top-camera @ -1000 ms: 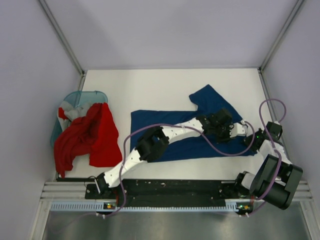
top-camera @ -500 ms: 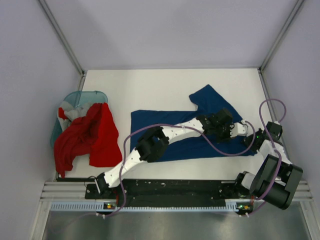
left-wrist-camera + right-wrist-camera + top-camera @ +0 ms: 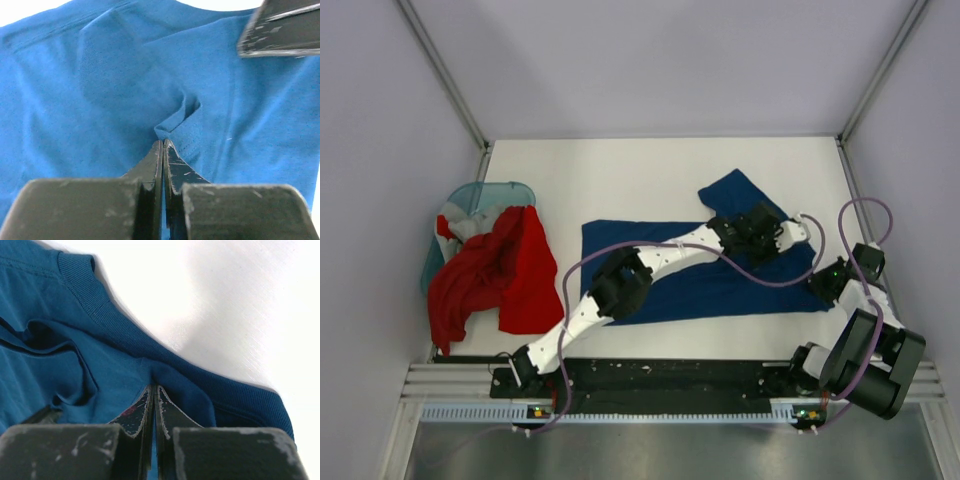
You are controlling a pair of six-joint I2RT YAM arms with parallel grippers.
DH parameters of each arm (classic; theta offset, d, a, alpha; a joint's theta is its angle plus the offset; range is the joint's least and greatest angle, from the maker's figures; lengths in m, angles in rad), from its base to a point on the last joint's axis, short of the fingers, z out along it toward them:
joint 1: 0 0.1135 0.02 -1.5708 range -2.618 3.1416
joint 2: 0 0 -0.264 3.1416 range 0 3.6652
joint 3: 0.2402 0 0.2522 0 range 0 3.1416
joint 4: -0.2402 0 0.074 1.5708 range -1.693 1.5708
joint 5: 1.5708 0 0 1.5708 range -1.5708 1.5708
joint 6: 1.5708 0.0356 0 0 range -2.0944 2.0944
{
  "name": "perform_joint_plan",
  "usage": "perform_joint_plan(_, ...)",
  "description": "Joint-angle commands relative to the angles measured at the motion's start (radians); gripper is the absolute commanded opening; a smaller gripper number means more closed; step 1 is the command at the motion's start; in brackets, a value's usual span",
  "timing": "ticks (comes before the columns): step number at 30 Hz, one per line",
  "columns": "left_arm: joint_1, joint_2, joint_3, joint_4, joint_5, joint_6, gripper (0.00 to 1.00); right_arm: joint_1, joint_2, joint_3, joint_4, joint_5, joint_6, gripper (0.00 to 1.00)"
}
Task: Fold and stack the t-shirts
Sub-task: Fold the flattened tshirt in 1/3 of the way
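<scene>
Left tool (image 3: 163, 145): I am pinching a small raised fold of the navy shirt (image 3: 710, 295), fingers pressed together on the cloth, out on its right half near the far sleeve.
Right tool (image 3: 154, 388): I am nipping the same shirt at its ribbed band on the right side, fingers closed on the cloth, with bare worktop (image 3: 620, 180) lying just beyond.
Shirt in hand: it is lying spread across the middle and right of the worktop, with one sleeve pointing far. I am judging it partly folded at best, since wrinkles are showing in both wrist views.
Red shirt (image 3: 485, 280): it is hanging in a heap at the left, spilling from the basket (image 3: 485, 190) onto the worktop, unfolded.
Grey-white shirt (image 3: 458, 225): it is sitting bunched in the basket beside the red one, unfolded as far as I can tell.
Stack: nothing is lying stacked yet.
Progress: I am reckoning the job is at an early stage, with the first shirt mid-fold, two more waiting, and the stacking to come after.
</scene>
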Motion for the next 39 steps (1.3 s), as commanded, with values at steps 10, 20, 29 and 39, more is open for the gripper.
perform_joint_plan(10,0.11,-0.08,-0.036,-0.031,-0.301,-0.212,0.0,-0.013,0.017,0.004,-0.025,0.09,-0.016,0.0)
perform_joint_plan(20,0.133,-0.115,-0.095,-0.035,-0.418,-0.267,0.0,-0.012,0.019,0.005,-0.026,0.091,-0.019,0.0)
perform_joint_plan(29,0.135,-0.175,-0.183,-0.036,-0.539,-0.269,0.0,-0.012,0.017,0.007,-0.03,0.094,-0.02,0.0)
perform_joint_plan(39,0.138,-0.275,-0.25,-0.022,-0.518,-0.165,0.31,-0.018,-0.021,0.016,-0.036,0.088,-0.027,0.0)
